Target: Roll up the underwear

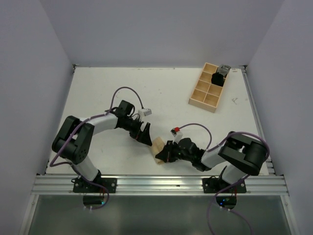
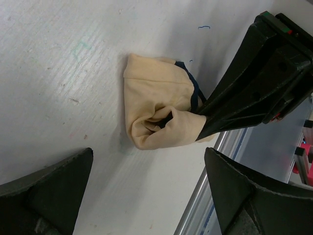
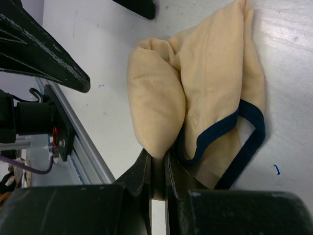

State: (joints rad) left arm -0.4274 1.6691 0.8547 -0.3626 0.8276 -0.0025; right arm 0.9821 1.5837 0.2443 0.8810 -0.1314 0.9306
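The underwear [image 1: 158, 147] is a small tan bundle with dark trim, lying on the white table near its front edge. In the left wrist view it [image 2: 159, 105] is folded over itself. My right gripper [image 1: 164, 152] is shut on a fold of the underwear [image 3: 156, 112], its jaws pinching the fabric in the right wrist view [image 3: 157, 161]. My left gripper [image 1: 143, 135] is open and empty, just left of and behind the bundle; its fingers [image 2: 49, 191] stand wide apart with the cloth beyond them.
A light wooden compartment tray [image 1: 208, 88] stands at the back right with a dark object [image 1: 217, 78] in one cell. The aluminium rail [image 1: 156, 183] runs along the table's front edge, close to the bundle. Walls enclose the sides.
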